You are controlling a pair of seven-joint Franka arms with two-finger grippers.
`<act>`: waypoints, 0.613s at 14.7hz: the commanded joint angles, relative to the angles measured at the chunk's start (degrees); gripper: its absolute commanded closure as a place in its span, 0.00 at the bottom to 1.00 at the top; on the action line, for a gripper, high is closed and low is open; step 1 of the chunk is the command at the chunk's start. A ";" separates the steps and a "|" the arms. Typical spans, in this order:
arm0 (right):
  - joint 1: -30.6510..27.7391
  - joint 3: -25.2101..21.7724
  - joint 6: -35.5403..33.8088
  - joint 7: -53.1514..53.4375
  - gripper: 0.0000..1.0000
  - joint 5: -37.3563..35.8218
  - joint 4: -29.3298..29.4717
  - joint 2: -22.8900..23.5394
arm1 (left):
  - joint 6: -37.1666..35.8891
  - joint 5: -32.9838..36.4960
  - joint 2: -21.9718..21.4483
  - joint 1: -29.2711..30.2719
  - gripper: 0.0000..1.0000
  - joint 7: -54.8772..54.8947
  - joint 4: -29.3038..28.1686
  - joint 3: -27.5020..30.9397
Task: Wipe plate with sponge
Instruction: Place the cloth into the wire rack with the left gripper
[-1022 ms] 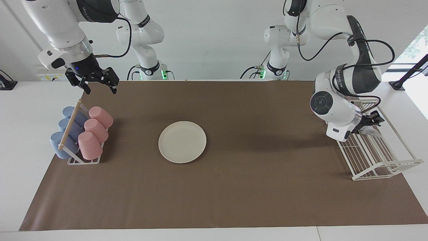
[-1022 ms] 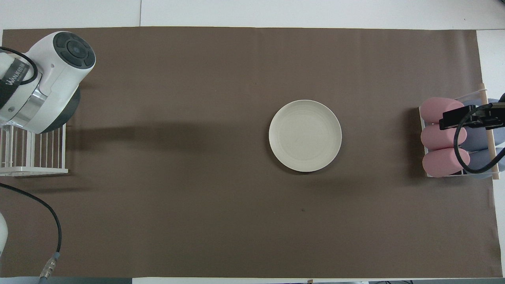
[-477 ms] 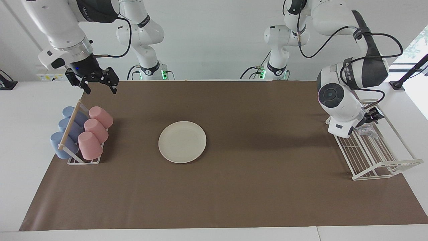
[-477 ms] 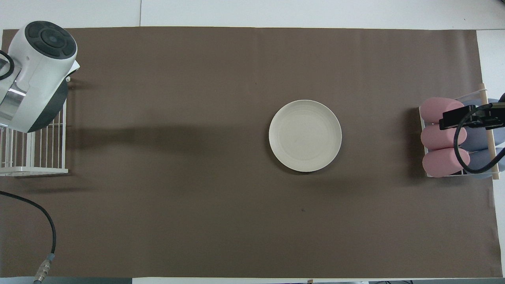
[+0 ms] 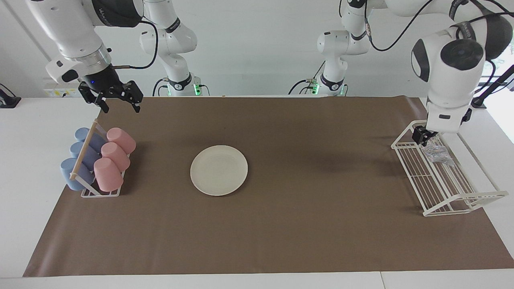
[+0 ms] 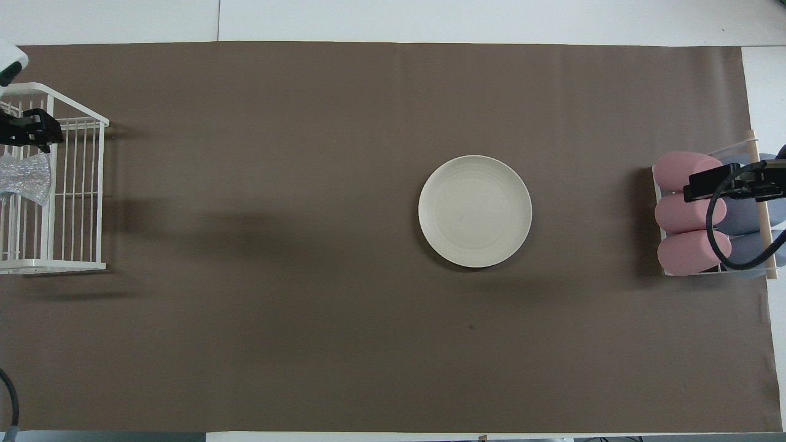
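Observation:
The cream-white plate [image 5: 219, 170] [image 6: 474, 210] lies flat on the brown mat in the middle of the table. The silvery mesh sponge [image 5: 437, 154] [image 6: 24, 178] lies in the white wire rack [image 5: 449, 188] [image 6: 67, 202] at the left arm's end of the table. My left gripper [image 5: 425, 137] [image 6: 21, 130] hangs open over that rack, just above the sponge and not touching it. My right gripper [image 5: 120, 105] [image 6: 734, 184] waits open in the air over the cup rack, holding nothing.
A small rack [image 5: 90, 192] [image 6: 761, 202] with pink cups [image 5: 114, 158] [image 6: 691, 215] and blue cups [image 5: 78, 160] stands at the right arm's end of the table. The brown mat [image 5: 321, 233] covers most of the table top.
The left arm has risen and swung back from low over the wire rack, leaving the sponge lying in it and uncovering it from above. The right arm and the plate have not moved.

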 commanded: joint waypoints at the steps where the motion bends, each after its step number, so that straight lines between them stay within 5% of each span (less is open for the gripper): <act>1: -0.66 0.60 -0.04 -1.05 0.00 -1.13 0.11 -0.14 | -4.06 -8.28 -5.51 1.11 0.00 2.46 -0.70 -0.13; 4: -0.66 0.60 -0.13 -1.05 0.00 -1.13 0.02 -0.22 | -8.71 -18.04 -9.65 2.69 0.00 7.10 -1.40 -0.13; 9: -0.66 0.60 -0.13 -1.05 0.00 -1.13 -0.15 -0.22 | -6.73 -20.26 -13.08 2.43 0.00 8.88 -9.12 -0.05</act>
